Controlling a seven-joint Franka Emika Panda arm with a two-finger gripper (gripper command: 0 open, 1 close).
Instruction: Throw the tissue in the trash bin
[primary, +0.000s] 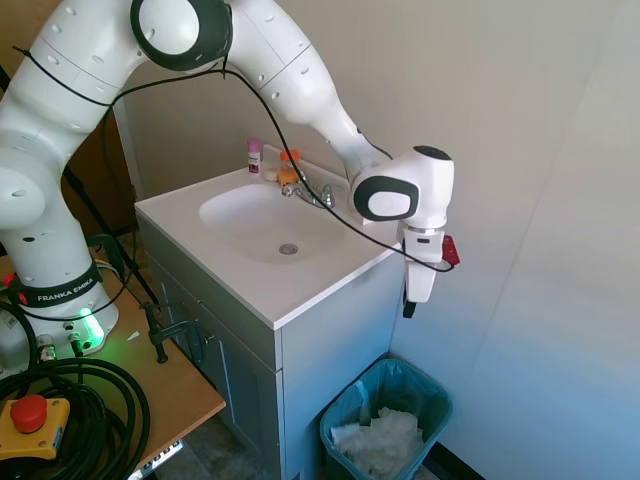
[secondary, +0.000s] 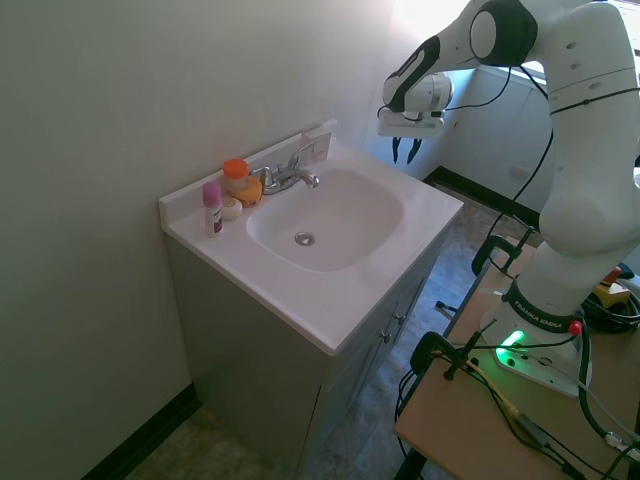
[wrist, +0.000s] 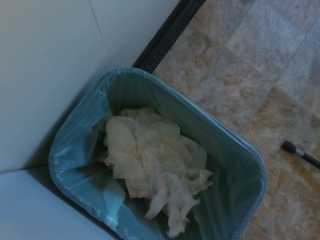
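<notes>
White crumpled paper (wrist: 155, 165) is seen in the teal-lined rectangular trash bin (primary: 432, 398) at lower centre, below the spread, empty gripper (secondary: 406, 148); retraction is judged sufficient.

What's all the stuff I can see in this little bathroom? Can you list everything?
Sink vanity: one, white top, grey cabinet, against the wall.
Faucet: one, silver, behind the basin.
Pink-capped bottle: one, white, back corner of the counter.
Orange-capped container: one, beside the faucet.
Trash bin: one, teal-blue liner, on the floor beside the vanity.
Crumpled paper: a white heap inside the bin; the tissue cannot be told apart in it.
Gripper: one, dark fingers apart, holding nothing, above the bin.
</notes>
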